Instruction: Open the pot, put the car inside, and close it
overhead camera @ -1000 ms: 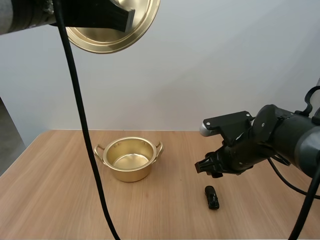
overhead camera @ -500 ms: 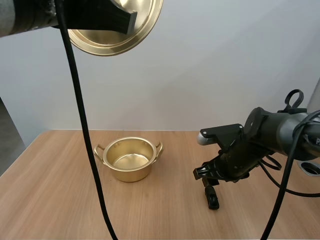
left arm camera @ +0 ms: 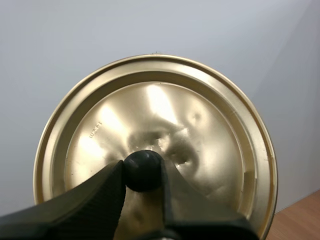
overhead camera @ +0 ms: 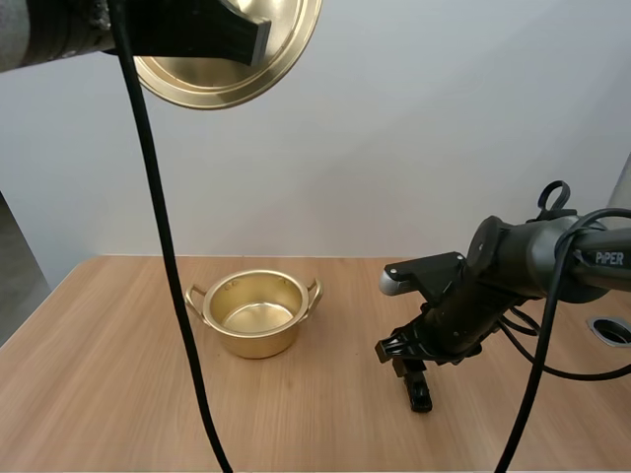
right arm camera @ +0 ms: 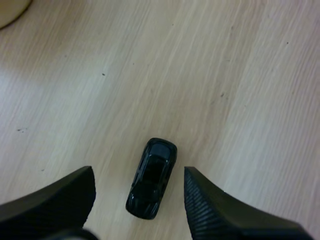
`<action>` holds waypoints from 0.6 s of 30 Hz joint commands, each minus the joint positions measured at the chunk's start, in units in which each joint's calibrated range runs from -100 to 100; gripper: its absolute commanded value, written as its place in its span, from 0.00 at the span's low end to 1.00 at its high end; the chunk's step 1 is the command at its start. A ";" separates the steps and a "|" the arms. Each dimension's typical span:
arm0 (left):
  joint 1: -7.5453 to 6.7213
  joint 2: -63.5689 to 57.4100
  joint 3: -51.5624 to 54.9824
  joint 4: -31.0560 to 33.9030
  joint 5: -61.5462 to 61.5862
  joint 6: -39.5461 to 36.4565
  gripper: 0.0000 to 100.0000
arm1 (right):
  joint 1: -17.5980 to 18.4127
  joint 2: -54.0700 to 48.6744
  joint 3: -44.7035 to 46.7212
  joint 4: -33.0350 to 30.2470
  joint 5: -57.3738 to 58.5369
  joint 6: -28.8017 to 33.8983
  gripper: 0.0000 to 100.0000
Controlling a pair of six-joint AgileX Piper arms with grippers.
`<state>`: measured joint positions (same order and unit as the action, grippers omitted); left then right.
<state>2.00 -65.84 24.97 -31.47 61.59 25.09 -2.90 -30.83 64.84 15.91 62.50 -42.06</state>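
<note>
The gold pot (overhead camera: 257, 313) stands open and empty on the wooden table. Its gold lid (overhead camera: 229, 54) hangs high in the air, my left gripper (left arm camera: 143, 172) shut on the lid's black knob (left arm camera: 143, 170). A small black toy car (overhead camera: 421, 391) lies on the table to the right of the pot. My right gripper (overhead camera: 406, 363) hovers just above the car, open. In the right wrist view the car (right arm camera: 152, 178) lies between the two spread fingers (right arm camera: 210, 202), untouched.
Bare wooden tabletop (overhead camera: 118, 394) surrounds the pot and car. A round hole (overhead camera: 611, 330) is set in the table at the far right edge.
My right gripper has come down and to the left until it stands over the car. The lid and left arm have barely moved.
</note>
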 commanded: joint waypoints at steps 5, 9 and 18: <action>0.01 0.02 -0.01 0.00 0.01 0.00 0.00 | 0.02 2.59 -0.07 -0.26 -1.11 0.01 0.87; 0.01 0.02 -0.01 0.00 0.01 0.00 0.00 | 0.02 5.63 -0.07 -0.73 -1.14 0.01 0.87; 0.01 0.02 -0.01 0.22 0.01 0.00 0.00 | 0.02 10.01 -0.07 -1.66 -3.74 -0.85 0.76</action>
<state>2.00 -65.84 24.97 -31.36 61.59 25.09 -2.90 -21.13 64.84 14.28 58.91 -42.68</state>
